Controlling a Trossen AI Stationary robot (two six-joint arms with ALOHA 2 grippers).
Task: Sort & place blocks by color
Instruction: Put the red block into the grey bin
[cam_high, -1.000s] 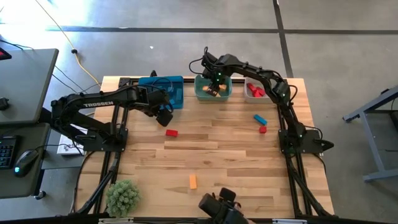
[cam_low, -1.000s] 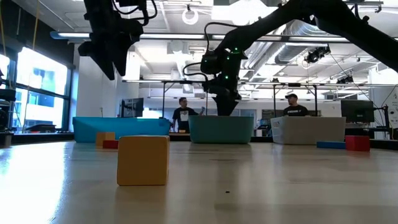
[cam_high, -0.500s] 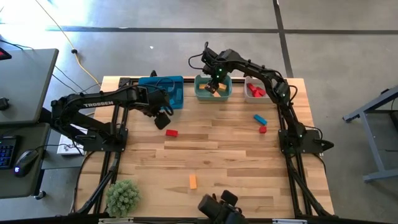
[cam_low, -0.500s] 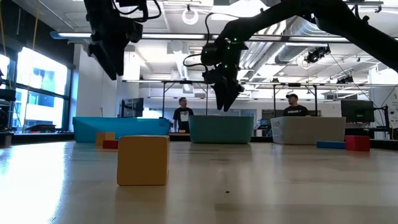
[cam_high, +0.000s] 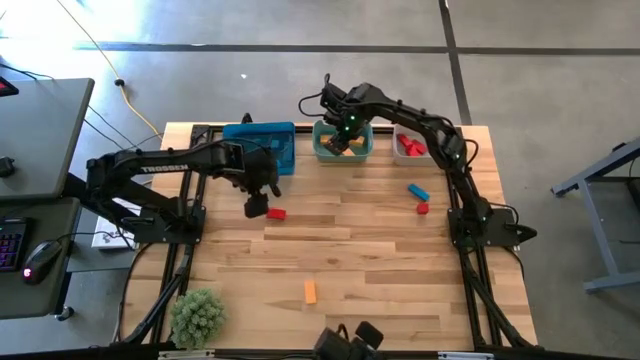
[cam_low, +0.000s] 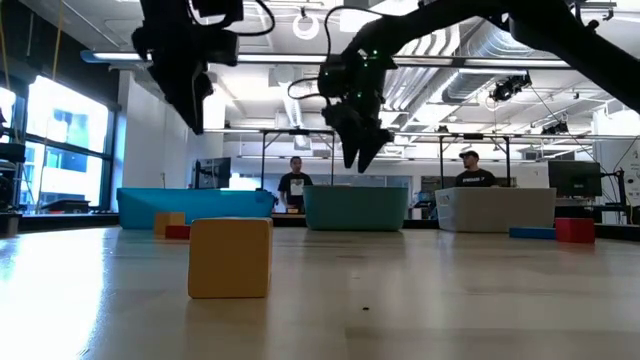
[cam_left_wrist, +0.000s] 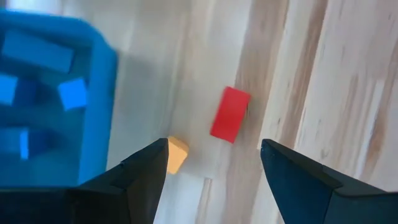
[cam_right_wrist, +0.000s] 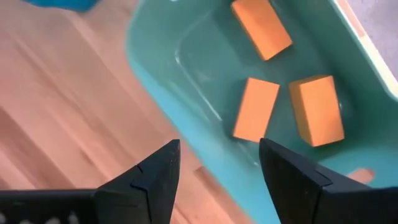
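Note:
My left gripper (cam_high: 258, 207) hovers open above the table just near of the blue bin (cam_high: 262, 146). Its wrist view shows a red bar (cam_left_wrist: 230, 114) and a small orange cube (cam_left_wrist: 177, 154) lying on the wood between and below the fingers. My right gripper (cam_high: 343, 127) hangs open above the teal bin (cam_right_wrist: 186, 56), where several orange blocks (cam_right_wrist: 256, 109) lie on the floor. Loose on the table are a red bar (cam_high: 276, 213), a blue bar (cam_high: 418, 191), a red cube (cam_high: 423, 208) and an orange bar (cam_high: 310, 291).
The white bin (cam_high: 410, 147) with red blocks stands at the far right; blue blocks (cam_left_wrist: 73, 94) lie in the blue bin. A green plant (cam_high: 197, 317) sits at the near left corner. Bare wood lies mid-table. Two people stand in the room behind (cam_low: 294, 183).
My right gripper has risen a little over the teal bin and now hangs just above its rim. My left gripper has moved from beside the blue bin toward the near edge, closer to the red bar, and come down a little.

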